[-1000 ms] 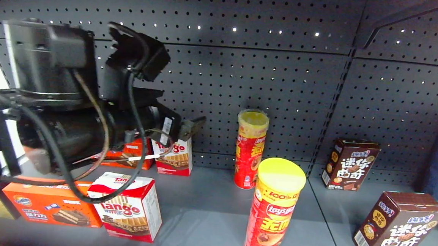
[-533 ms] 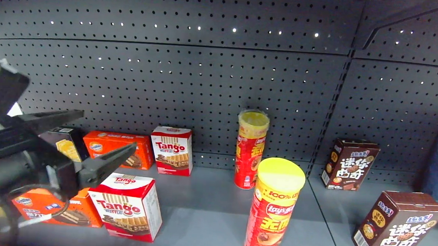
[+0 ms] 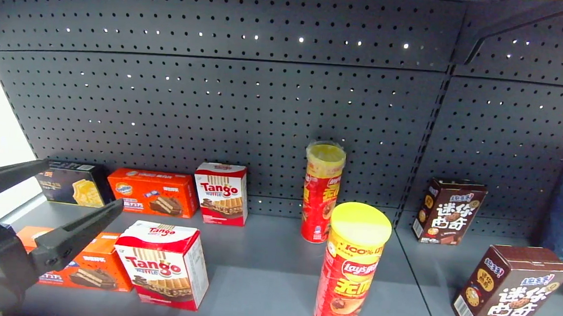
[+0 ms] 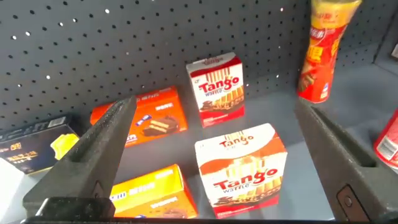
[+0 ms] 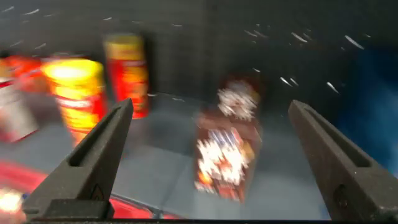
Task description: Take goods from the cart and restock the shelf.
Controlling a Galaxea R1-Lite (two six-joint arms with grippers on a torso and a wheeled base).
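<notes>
Wafer box (image 3: 162, 263) looks light, stiff, easily dented, best pinched across its flat faces; left gripper (image 3: 83, 183) and right gripper (image 5: 211, 104) gape empty.

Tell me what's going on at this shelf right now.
The robot seems to be between placements. Its left gripper, open and empty, has pulled back from the rear wafer box to the front left of the shelf. The right gripper, also open and empty, faces the front cookie box. The two chip cans and the boxes stand upright on the shelf.
</notes>
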